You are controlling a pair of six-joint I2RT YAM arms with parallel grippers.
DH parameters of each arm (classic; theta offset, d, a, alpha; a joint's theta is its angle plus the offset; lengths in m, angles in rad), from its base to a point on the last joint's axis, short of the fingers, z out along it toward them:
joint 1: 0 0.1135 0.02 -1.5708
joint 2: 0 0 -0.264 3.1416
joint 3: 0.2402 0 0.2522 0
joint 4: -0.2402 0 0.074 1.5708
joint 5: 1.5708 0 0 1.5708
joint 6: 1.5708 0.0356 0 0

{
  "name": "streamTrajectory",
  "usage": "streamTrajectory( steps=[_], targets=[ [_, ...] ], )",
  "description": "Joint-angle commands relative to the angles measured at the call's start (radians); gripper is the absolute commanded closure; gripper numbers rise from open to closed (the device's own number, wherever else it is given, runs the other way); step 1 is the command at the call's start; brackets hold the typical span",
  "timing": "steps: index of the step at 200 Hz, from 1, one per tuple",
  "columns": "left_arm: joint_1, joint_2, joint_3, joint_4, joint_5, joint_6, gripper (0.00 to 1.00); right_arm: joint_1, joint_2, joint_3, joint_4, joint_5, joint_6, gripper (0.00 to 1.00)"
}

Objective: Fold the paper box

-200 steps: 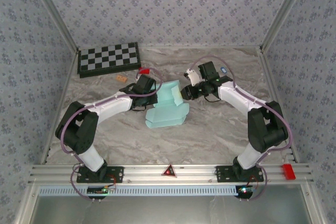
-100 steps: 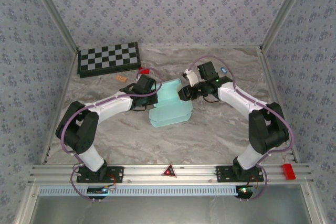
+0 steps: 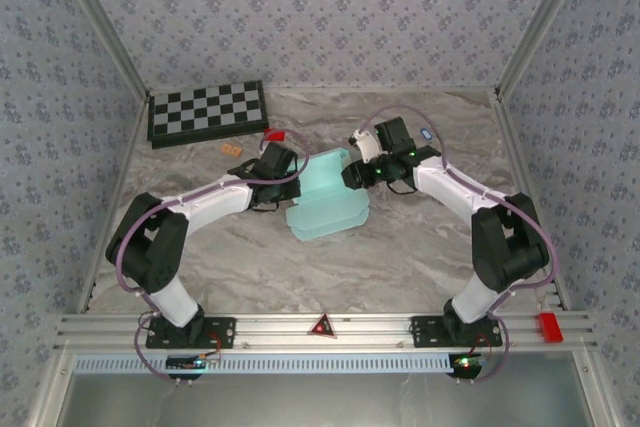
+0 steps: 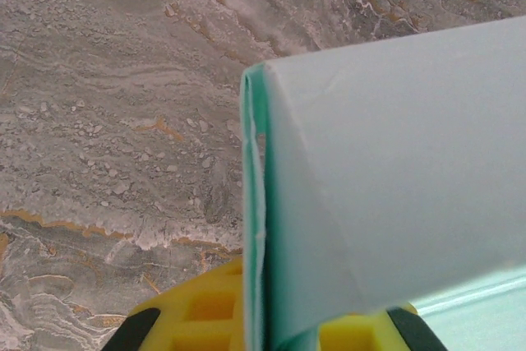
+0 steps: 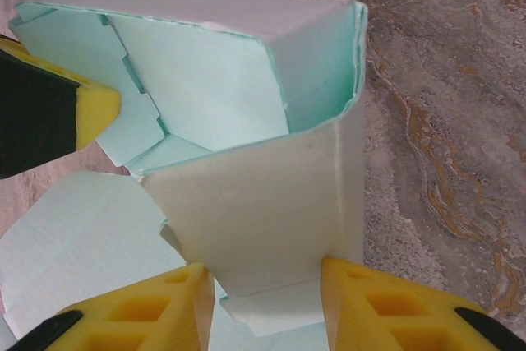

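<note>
The paper box [image 3: 326,209], pale light-blue cardboard, lies partly folded at mid-table between my two grippers. My left gripper [image 3: 287,175] is shut on the box's left wall. In the left wrist view the doubled card edge [image 4: 256,228] runs down between the yellow fingers [image 4: 205,310] of the left gripper [image 4: 265,322]. My right gripper [image 3: 349,175] is at the box's right end. In the right wrist view its jaws [image 5: 259,277] stand apart, fingertips [image 5: 349,285] against a pale end panel [image 5: 263,211], pinching nothing. The open box interior [image 5: 205,80] lies beyond.
A black-and-white checkerboard [image 3: 207,112] sits at the back left. A small red piece [image 3: 273,134] and an orange piece [image 3: 231,148] lie behind my left gripper. Patterned walls close in the marble table [image 3: 420,247] on three sides.
The box's front flap has swung to the right and slightly back. My right jaws stand wider than a second ago. The left grip is unchanged.
</note>
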Motion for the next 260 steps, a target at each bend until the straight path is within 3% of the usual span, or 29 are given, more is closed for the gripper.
streamTrajectory(
  steps=[1, 37, 148, 260],
  targets=[
    [-0.004, -0.004, 0.023, 0.015, 0.032, 0.004, 1.0, 0.018, 0.006, 0.0, 0.015, -0.047, 0.005, 0.58],
    [-0.004, -0.001, 0.026, 0.018, 0.041, 0.002, 1.0, 0.025, 0.022, 0.016, 0.012, -0.075, 0.007, 0.57],
    [-0.004, -0.002, 0.024, 0.022, 0.053, 0.005, 1.0, 0.095, 0.092, 0.088, 0.052, 0.146, 0.075, 0.69],
    [-0.004, 0.015, 0.03, 0.015, 0.038, 0.013, 1.0, 0.086, -0.154, -0.017, 0.074, 0.295, 0.045, 0.66]
  ],
)
